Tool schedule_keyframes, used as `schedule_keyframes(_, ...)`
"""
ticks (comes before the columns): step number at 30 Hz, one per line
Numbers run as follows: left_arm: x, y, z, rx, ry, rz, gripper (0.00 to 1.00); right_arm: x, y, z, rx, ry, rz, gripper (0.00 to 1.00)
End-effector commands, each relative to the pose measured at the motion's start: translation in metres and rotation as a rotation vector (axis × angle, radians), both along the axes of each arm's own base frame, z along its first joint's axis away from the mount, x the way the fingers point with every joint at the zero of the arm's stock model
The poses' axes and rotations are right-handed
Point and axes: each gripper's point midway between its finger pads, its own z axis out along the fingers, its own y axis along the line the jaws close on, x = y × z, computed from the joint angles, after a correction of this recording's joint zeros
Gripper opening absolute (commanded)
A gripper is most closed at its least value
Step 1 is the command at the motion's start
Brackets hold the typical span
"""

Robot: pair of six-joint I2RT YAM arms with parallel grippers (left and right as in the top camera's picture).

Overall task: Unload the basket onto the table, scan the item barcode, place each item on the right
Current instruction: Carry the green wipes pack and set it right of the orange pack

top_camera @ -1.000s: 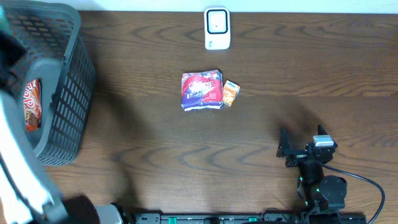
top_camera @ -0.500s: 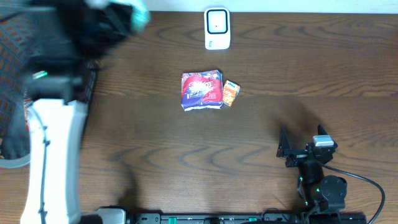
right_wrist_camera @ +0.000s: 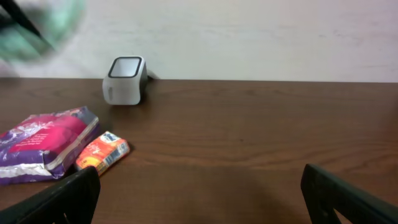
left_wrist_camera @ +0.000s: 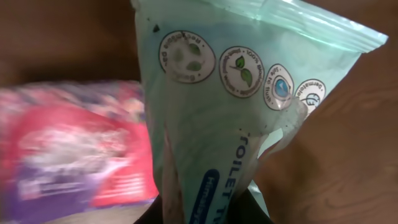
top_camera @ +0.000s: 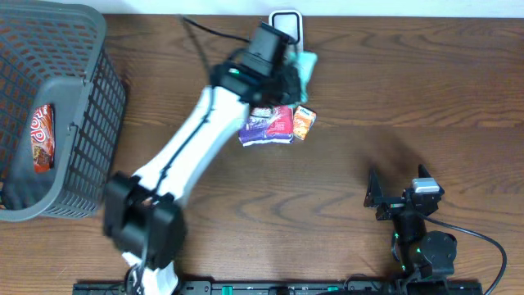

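Observation:
My left gripper [top_camera: 288,75] is shut on a mint-green wipes packet [top_camera: 308,67], held in the air just in front of the white scanner [top_camera: 285,16] at the table's far edge. The left wrist view is filled by this packet [left_wrist_camera: 249,106], its lower end pinched between my dark fingers [left_wrist_camera: 258,213]. From the right wrist, the packet [right_wrist_camera: 43,28] is a green blur up and left of the scanner [right_wrist_camera: 126,81]. My right gripper [top_camera: 399,187] rests open near the front right, nothing between its fingers [right_wrist_camera: 348,199].
A purple-pink packet [top_camera: 270,124] and a small orange box [top_camera: 304,123] lie side by side below the left arm's wrist. A grey mesh basket [top_camera: 90,123] stands at the far left with a red packet [top_camera: 41,135] inside.
My left arm has swung from over the basket at the left across to the scanner, carrying the green packet. The right arm has not moved.

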Motion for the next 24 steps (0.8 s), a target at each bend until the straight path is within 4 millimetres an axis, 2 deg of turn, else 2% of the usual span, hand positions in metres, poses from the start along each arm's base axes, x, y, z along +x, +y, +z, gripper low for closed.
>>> schedule_keyframes(1, -0.006, -0.024, -0.037, 0.012, 0.079, 0.038, 0.08, 0.0, -0.001, -0.001, 0.007, 0.002, -0.005, 0.99)
schedule_keyframes(5, -0.012, -0.052, -0.079, 0.021, 0.134, 0.031, 0.07, 0.0, -0.001, -0.001, 0.007, 0.002, -0.005, 0.99)
schedule_keyframes(8, -0.013, -0.064, -0.099, 0.028, 0.139, 0.011, 0.08, 0.0, -0.001, -0.001, 0.007, 0.002, -0.005, 0.99)
schedule_keyframes(9, -0.012, -0.067, -0.102, 0.026, 0.137, 0.008, 0.13, 0.0, -0.001, -0.001, 0.007, 0.002, -0.005, 0.99)
schedule_keyframes(10, -0.011, -0.068, -0.103, 0.023, 0.133, 0.006, 0.26, 0.0, -0.001, -0.001, 0.007, 0.002, -0.005, 0.99)
schedule_keyframes(11, -0.009, -0.07, -0.102, 0.016, 0.123, 0.006, 0.45, 0.0, -0.001, -0.001, 0.007, 0.002, -0.005, 0.99)
schedule_keyframes(12, -0.007, -0.07, -0.1, 0.01, 0.116, 0.008, 0.52, 0.0, -0.001, -0.001, 0.007, 0.002, -0.005, 0.99)
schedule_keyframes(14, 0.002, -0.068, -0.091, -0.004, 0.079, 0.001, 0.67, 0.0, -0.001, -0.001, 0.007, 0.002, -0.005, 0.99)
schedule_keyframes(18, 0.023, -0.05, -0.059, -0.025, -0.007, 0.001, 0.72, 0.0, -0.001, -0.001, 0.007, 0.002, -0.005, 0.99)
schedule_keyframes(21, 0.04, -0.023, -0.018, -0.061, -0.08, 0.046, 0.73, 0.0, -0.001, -0.001, 0.007, 0.002, -0.005, 0.99)
schedule_keyframes(24, 0.055, 0.013, 0.035, -0.085, -0.193, 0.079, 0.73, 0.0, -0.001, -0.001, 0.007, 0.002, -0.005, 0.99)
